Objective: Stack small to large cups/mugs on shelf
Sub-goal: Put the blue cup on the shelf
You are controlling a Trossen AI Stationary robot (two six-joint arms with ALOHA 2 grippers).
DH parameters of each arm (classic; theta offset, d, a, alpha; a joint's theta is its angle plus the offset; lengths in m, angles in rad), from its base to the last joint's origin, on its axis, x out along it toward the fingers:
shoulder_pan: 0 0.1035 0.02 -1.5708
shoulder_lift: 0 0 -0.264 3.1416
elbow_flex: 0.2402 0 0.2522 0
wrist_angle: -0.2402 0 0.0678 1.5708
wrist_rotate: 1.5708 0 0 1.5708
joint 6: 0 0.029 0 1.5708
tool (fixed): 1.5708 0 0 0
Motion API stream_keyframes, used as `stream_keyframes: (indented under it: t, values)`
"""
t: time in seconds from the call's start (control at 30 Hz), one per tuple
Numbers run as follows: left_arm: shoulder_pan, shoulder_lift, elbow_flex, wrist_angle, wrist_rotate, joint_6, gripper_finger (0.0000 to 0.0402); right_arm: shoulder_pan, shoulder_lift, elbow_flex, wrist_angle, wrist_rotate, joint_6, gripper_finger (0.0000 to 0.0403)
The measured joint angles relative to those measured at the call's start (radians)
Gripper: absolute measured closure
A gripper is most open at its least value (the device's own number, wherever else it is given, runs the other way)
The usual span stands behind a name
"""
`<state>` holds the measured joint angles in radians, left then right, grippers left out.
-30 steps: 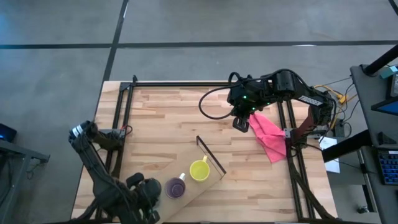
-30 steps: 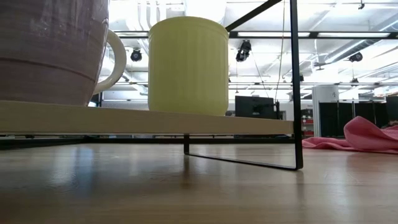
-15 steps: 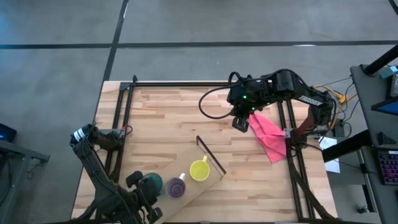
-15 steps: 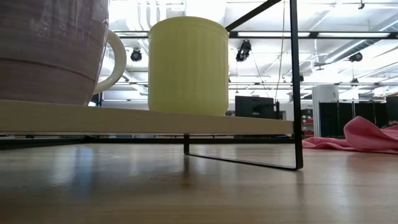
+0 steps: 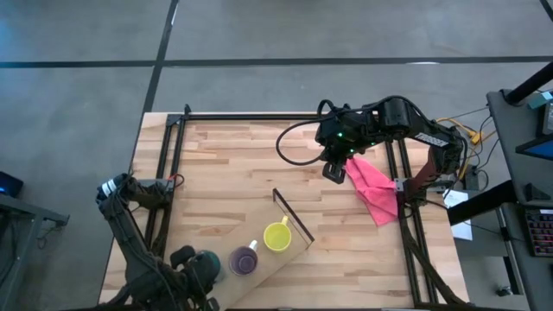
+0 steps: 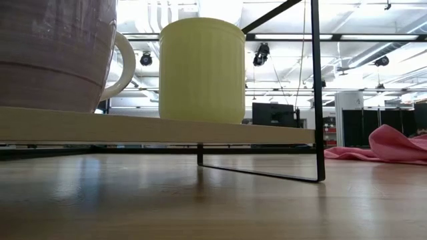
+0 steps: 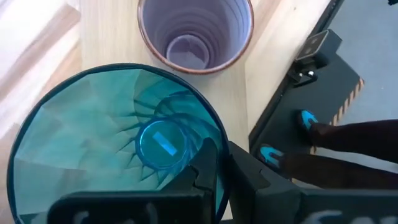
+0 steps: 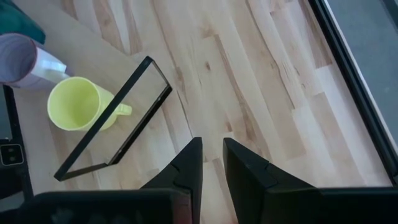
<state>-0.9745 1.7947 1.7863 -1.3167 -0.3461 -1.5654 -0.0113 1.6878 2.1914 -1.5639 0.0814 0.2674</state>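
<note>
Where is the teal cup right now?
The teal tumbler is at the near left of the table in the high view, held by the left gripper beside the purple cup on the shelf.

Grey concrete floor (image 5: 78,104) (seamed), bright ceiling lights (image 6: 220,10) overhead.

Table (image 5: 233,164) of pale jointed wood strips, smooth matt finish; long light-wood shelf board (image 8: 81,62) with thin dark metal frame (image 8: 115,121); translucent glossy teal plastic tumbler (image 7: 93,130); matt yellow plastic mug (image 6: 202,70); soft crumpled pink cloth (image 5: 374,186).
</note>
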Motion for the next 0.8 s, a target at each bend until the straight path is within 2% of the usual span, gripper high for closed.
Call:
stream_keyframes:
  t: [0.2,0.5,0.8]
  values:
    - [-0.002,-0.001,-0.009,0.062,0.028,-0.007,0.0399,0.0,0.0,0.0,0.0,0.0,-0.015,0.0344]
    - [-0.002,0.002,-0.018,0.094,0.094,-0.049,0.0356,0.0,0.0,0.0,0.003,0.0,-0.033,0.0344]
    - [-0.002,0.002,-0.029,0.146,0.12,-0.079,0.035,0.0,0.0,0.0,0.005,0.0,-0.033,0.0344]
